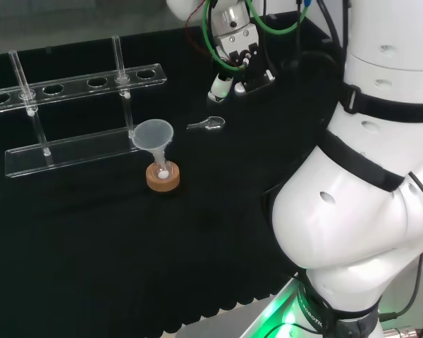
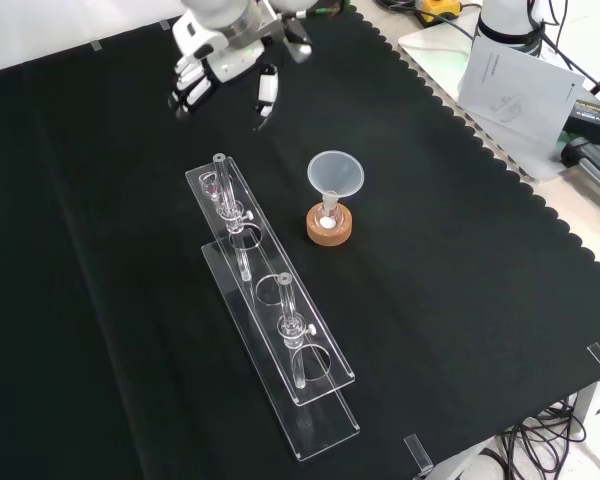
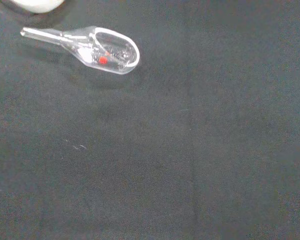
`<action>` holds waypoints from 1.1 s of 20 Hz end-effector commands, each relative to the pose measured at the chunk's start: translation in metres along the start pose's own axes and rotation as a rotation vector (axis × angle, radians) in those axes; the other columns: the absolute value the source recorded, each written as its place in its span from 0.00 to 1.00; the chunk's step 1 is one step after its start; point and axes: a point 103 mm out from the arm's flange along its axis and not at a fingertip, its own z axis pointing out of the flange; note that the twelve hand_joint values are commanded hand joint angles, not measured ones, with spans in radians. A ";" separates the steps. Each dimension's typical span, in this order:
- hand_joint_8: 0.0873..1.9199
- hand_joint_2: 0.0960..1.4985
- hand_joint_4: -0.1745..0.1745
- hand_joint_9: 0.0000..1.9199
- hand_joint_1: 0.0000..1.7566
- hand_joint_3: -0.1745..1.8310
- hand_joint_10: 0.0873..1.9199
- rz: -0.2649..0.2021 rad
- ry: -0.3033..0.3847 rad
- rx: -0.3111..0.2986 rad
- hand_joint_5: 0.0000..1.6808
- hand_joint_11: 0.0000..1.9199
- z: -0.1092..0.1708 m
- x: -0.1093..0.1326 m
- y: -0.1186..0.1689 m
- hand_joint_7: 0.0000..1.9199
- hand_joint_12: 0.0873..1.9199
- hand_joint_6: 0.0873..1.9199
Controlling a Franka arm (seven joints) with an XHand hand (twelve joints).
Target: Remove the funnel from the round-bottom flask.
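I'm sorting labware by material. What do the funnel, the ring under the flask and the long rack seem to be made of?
Funnel: translucent, slightly frosted, probably plastic; it looks milky rather than clear. Ring: tan, matte and grainy, seemingly cork. Rack: clear, glossy flat sheets with bright edges, likely acrylic, though glass can't be ruled out.
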 end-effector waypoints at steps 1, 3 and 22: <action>0.31 0.40 0.39 0.16 0.41 0.29 0.33 0.032 0.001 -0.047 0.15 0.11 -0.017 0.009 -0.049 0.03 0.70 0.00; 0.31 0.40 0.39 0.17 0.41 0.29 0.33 0.034 0.009 -0.053 0.15 0.11 -0.019 0.011 -0.058 0.03 0.70 0.00; 0.31 0.39 0.50 0.15 0.38 0.27 0.34 -0.009 -0.044 -0.062 0.13 0.13 -0.059 0.090 -0.163 0.02 0.75 0.00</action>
